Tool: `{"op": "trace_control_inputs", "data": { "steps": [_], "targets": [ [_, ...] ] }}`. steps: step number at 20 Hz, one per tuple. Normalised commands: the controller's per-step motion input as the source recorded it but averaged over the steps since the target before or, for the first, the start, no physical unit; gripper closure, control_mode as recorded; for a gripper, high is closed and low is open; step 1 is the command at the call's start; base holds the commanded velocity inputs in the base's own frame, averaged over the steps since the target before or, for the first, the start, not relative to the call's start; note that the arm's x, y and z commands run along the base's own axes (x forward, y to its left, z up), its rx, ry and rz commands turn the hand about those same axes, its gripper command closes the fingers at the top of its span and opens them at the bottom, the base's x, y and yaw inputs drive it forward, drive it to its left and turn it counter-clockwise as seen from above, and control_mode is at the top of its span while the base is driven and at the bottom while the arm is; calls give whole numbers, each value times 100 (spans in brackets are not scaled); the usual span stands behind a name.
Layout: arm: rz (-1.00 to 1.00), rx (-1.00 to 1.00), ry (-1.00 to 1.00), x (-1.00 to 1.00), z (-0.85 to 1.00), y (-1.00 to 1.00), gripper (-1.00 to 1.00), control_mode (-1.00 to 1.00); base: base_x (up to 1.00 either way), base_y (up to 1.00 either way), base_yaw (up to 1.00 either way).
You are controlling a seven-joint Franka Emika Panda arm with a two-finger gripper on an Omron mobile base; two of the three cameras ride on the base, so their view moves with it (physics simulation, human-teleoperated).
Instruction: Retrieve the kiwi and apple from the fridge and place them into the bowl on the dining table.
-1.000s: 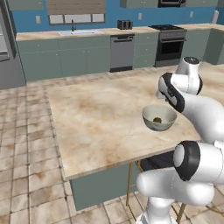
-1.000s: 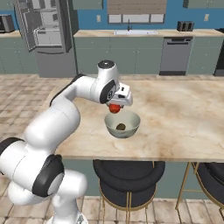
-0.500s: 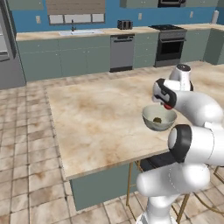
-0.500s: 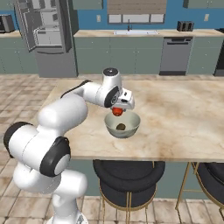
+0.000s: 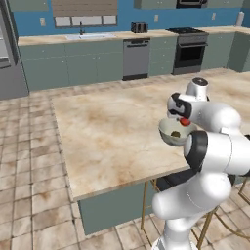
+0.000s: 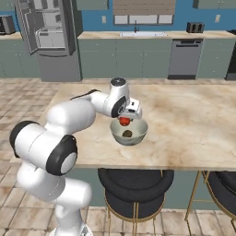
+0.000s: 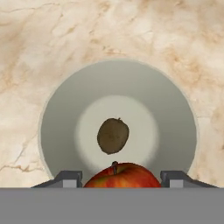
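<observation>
From the left base view, the white arm bends over the dining table (image 5: 112,127), a big stone top with brown swirls. The bowl (image 5: 175,133) sits near the right side of the table, close to the near edge. The gripper (image 5: 183,120) hangs just above the bowl's right rim, and the red apple (image 5: 184,121) is between its fingers. A small brown spot inside the bowl is the kiwi (image 5: 175,134). A grey strip of the fridge (image 5: 7,53) stands at the far left.

From the right base view, the bowl (image 6: 129,131) is near the middle of the table (image 6: 193,133), by the near edge. The gripper (image 6: 125,119) points down over the bowl's far left side and grips the apple (image 6: 124,121), which hangs just above the rim. The kiwi (image 6: 127,133) lies on the bottom of the bowl. The fridge (image 6: 48,37) stands far back on the left with its doors open.

From the hand view, I look straight down into the bowl (image 7: 61,113). The kiwi (image 7: 113,135) lies flat in the middle, its long way running up and down the picture, tipped a little to the right. The apple (image 7: 122,175) sits at the bottom with its stem toward the kiwi. The two fingers (image 7: 65,179) press it from each side, so the gripper (image 7: 121,179) is clamped on the apple.
</observation>
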Motion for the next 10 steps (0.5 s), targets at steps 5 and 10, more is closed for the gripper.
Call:
{"op": "trace_control_inputs", "data": {
  "steps": [5, 10],
  "targets": [
    [0, 0, 0, 14, -33, 0, 100, -100, 0, 0, 0],
    [0, 0, 0, 25, -34, -7, 100, -100, 0, 0, 0]
  ]
}}
